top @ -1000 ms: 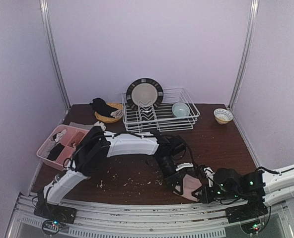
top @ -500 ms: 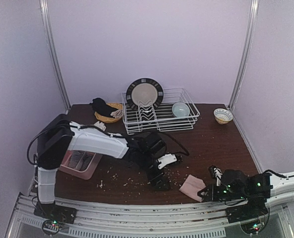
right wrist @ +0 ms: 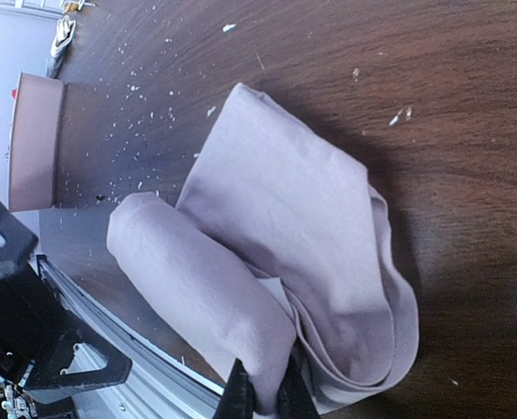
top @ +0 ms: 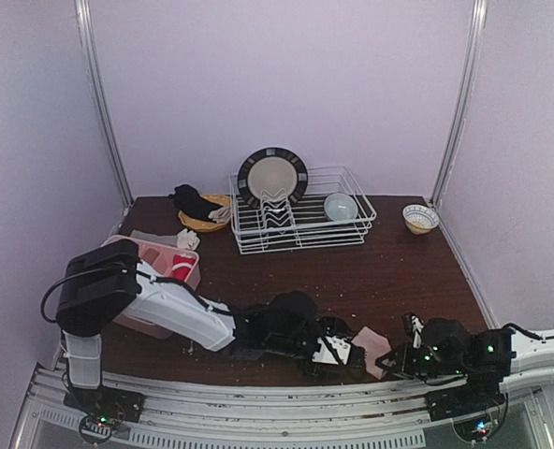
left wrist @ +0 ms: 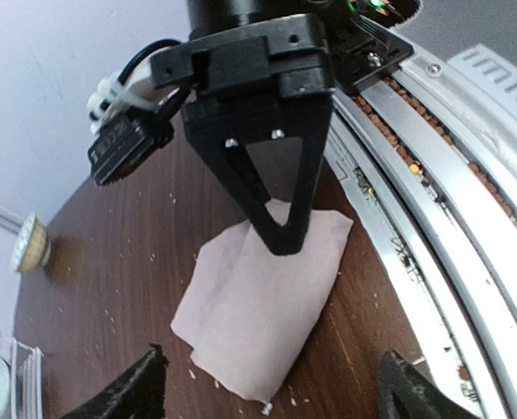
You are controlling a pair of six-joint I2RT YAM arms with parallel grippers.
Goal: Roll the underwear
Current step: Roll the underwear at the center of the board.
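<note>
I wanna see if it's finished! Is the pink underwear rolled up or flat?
Partly rolled. One end of the underwear curls into a roll; the rest lies loosely folded on the table.

No legible text or labels anywhere

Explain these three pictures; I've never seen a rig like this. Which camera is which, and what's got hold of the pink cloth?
You have two robot arms bolted side by side. The wide picture comes from a fixed camera above and behind them: the left arm reaches across toward the right arm. The two close-ups come from a camera on each wrist. Between the arms, on the table, lies the pink underwear, partly rolled. The right arm's jaws are closed on its edge; the left arm's jaws stand open and hold nothing. Farther back are a pink bin, a dish rack with a plate, and a small bowl.
</note>
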